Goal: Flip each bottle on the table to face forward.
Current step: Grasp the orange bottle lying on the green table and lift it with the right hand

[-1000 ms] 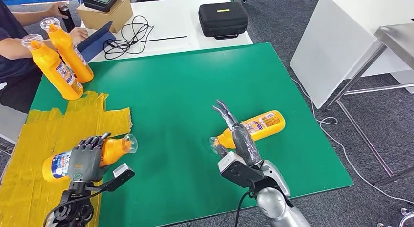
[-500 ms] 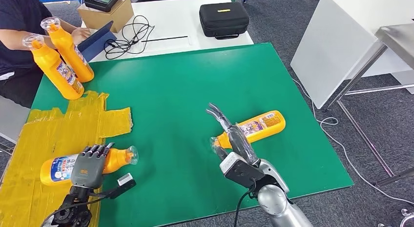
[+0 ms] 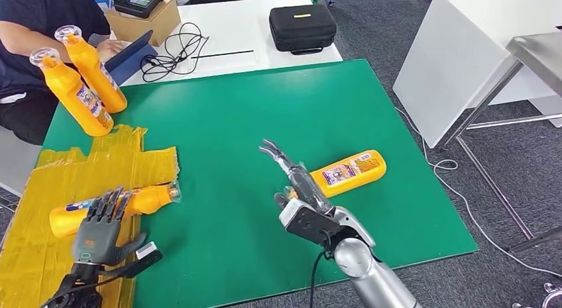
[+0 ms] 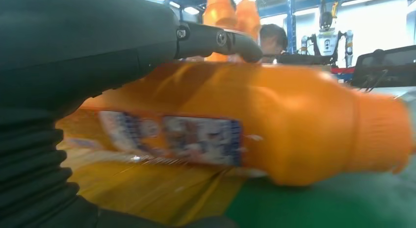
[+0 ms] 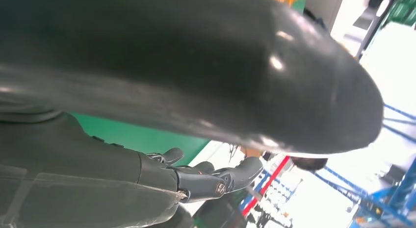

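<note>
Releasing, left hand: left hand (image 3: 99, 230) has let go of the left bottle (image 3: 112, 206); a second ago its fingers (image 3: 106, 204) were wrapped over the bottle, now they are spread apart and hold nothing, still over it.
Left bottle: lies on its side on the yellow tape patch (image 3: 73, 172), under the left fingers, cap pointing toward the green mat (image 3: 232, 109). Its label now shows as a thin strip along the upper edge, so it has rolled since the earlier frames.
Left wrist close-up: the bottle fills the view at the fingertips, with the label on its side; it is blurred, so whether a finger brushes it cannot be told.
Right hand: right hand (image 3: 296, 189) has drawn back from the right bottle (image 3: 341, 173); fingers (image 3: 278, 152) extended and apart, empty, pointing away from the robot.
Right bottle: on its side on the mat, beside the right hand on its outer side, label up; its cap end is hidden behind the hand.
Meaning for the task: both lying bottles look set down and freed; I judge this turn nearly done, though the left label may not sit fully forward.
Far beyond the fingers: two upright bottles (image 3: 76, 79) at the mat's far left corner, beside a seated person (image 3: 40, 30).
Farthest: white tabletop (image 3: 225, 30) with black case (image 3: 303, 26), coiled cable (image 3: 169, 50) and cardboard box (image 3: 142, 20).
</note>
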Controlling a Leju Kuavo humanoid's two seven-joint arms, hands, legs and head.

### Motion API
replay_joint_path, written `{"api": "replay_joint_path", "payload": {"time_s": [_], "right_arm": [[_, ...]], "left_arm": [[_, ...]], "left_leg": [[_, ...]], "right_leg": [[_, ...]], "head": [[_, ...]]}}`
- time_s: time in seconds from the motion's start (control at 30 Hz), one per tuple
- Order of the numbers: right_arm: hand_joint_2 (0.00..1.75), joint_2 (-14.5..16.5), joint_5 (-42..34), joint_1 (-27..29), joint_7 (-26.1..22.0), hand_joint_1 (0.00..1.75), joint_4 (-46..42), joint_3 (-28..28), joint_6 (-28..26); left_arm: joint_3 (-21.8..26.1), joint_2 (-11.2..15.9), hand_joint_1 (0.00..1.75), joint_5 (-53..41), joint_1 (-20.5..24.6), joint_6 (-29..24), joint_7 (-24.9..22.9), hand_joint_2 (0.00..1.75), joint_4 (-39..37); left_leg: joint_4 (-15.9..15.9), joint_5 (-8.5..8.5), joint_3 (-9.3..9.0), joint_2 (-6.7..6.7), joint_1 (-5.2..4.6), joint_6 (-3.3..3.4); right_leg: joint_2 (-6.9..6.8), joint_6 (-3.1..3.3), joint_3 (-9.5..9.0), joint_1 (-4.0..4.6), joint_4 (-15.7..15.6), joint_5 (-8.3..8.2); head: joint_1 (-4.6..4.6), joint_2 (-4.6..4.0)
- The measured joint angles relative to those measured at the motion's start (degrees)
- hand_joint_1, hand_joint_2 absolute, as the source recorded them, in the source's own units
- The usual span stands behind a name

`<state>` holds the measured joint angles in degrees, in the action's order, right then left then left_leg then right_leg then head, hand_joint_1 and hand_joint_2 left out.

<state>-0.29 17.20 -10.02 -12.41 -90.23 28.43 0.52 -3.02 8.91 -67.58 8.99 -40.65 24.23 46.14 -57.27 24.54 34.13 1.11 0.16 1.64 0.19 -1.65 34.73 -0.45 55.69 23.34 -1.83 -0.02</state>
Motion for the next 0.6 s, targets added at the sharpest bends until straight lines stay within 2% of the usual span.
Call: {"api": "replay_joint_path", "payload": {"time_s": [0.2, 0.33, 0.47, 0.6], "right_arm": [[0.0, 1.3, -0.48, -2.66, 0.95, 0.0, 2.76, 1.7, -0.58], [0.0, 0.64, -0.31, -1.95, 2.01, 0.0, 2.46, 0.55, -0.73], [0.0, -0.22, 0.1, -0.4, 2.33, 0.0, 1.84, -1.04, -0.36], [0.0, -0.73, 0.25, 0.08, 2.28, 0.0, 1.73, -1.62, -0.35]], "left_arm": [[3.49, -0.78, 0.0, -1.12, -4.99, -0.04, 0.47, 0.0, 4.6], [2.61, -2.96, 0.0, -0.84, -5.83, 0.11, -1.14, 0.0, 7.68], [1.66, -5.17, 0.0, 2.63, -6.43, 0.22, 0.28, 0.0, 11.29], [1.46, -6.09, 0.0, 4.89, -6.86, 0.22, 1.56, 0.0, 13.69]], "left_leg": [[-0.02, 0.0, 0.0, 0.1, -0.02, 0.0], [-0.03, -0.05, 0.04, 0.15, -0.05, 0.07], [-0.05, -0.05, 0.09, 0.08, -0.07, 0.08], [-0.05, -0.04, 0.13, 0.06, -0.07, 0.08]], "right_leg": [[-0.09, 0.0, 0.05, -0.01, -0.04, 0.06], [-0.15, -0.02, 0.05, -0.03, -0.05, 0.04], [-0.11, -0.03, 0.1, -0.06, -0.05, -0.04], [-0.1, -0.02, 0.16, -0.05, -0.05, -0.03]], "head": [[0.0, 0.0], [-0.02, 0.0], [-0.02, 0.0], [-0.01, 0.0]]}}
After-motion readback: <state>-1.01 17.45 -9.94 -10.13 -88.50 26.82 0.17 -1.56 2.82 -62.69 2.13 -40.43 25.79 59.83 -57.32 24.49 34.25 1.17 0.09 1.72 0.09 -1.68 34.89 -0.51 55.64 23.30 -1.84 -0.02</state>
